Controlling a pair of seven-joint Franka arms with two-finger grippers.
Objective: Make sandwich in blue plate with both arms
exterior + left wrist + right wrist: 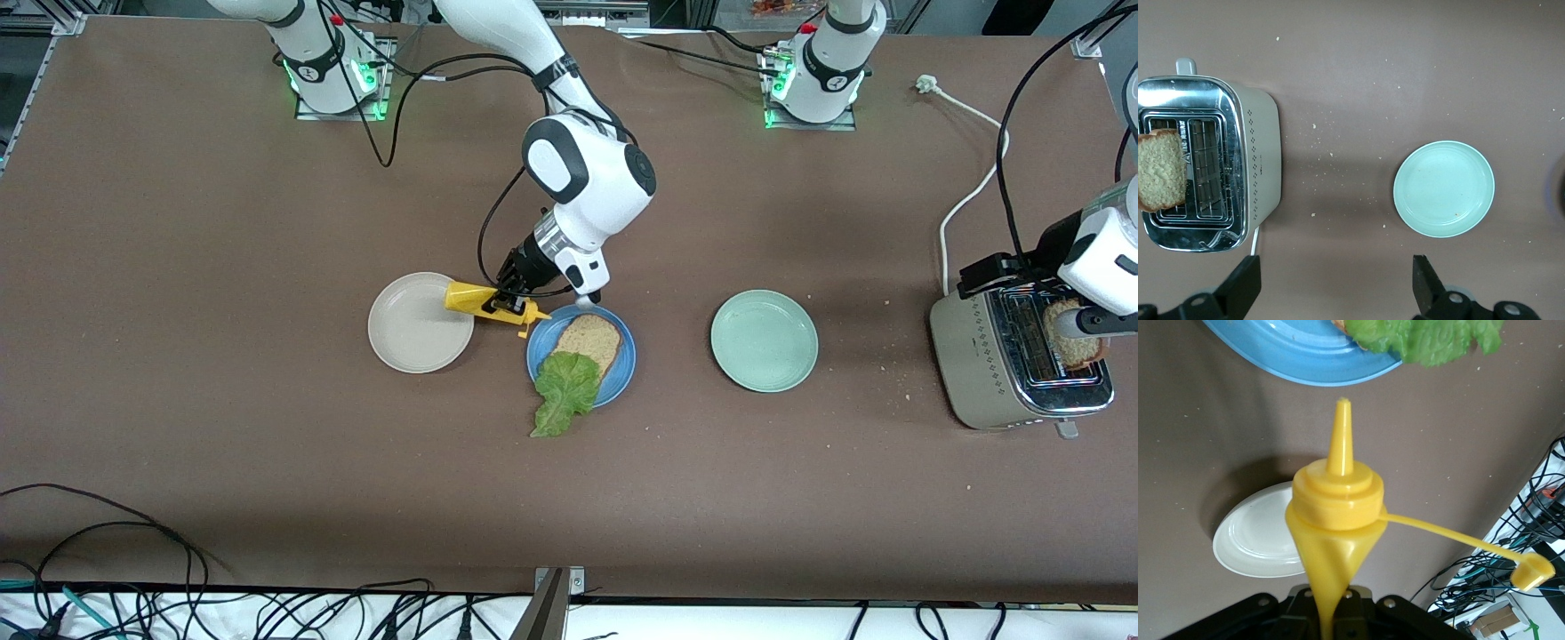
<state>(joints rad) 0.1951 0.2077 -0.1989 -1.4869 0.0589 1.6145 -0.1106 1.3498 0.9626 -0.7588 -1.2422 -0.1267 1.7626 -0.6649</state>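
The blue plate [622, 366] holds one brown bread slice [589, 340] and a green lettuce leaf [564, 391] that hangs over the rim nearest the front camera. My right gripper [508, 300] is shut on a yellow squeeze bottle [484, 300], held on its side over the gap between the beige and blue plates. In the right wrist view the bottle [1338, 513] sits in the gripper [1328, 613], nozzle uncapped and aimed at the blue plate [1291, 353]. A second bread slice [1071, 336] stands in the toaster [987, 356]. My left gripper [1335, 287] is open and empty, above the toaster [1251, 167].
A beige plate [409, 333] lies toward the right arm's end, beside the blue plate. A pale green plate [764, 340] lies between the blue plate and the toaster. The toaster's white cord [969, 196] runs toward the robot bases. Crumbs dot the table near the toaster.
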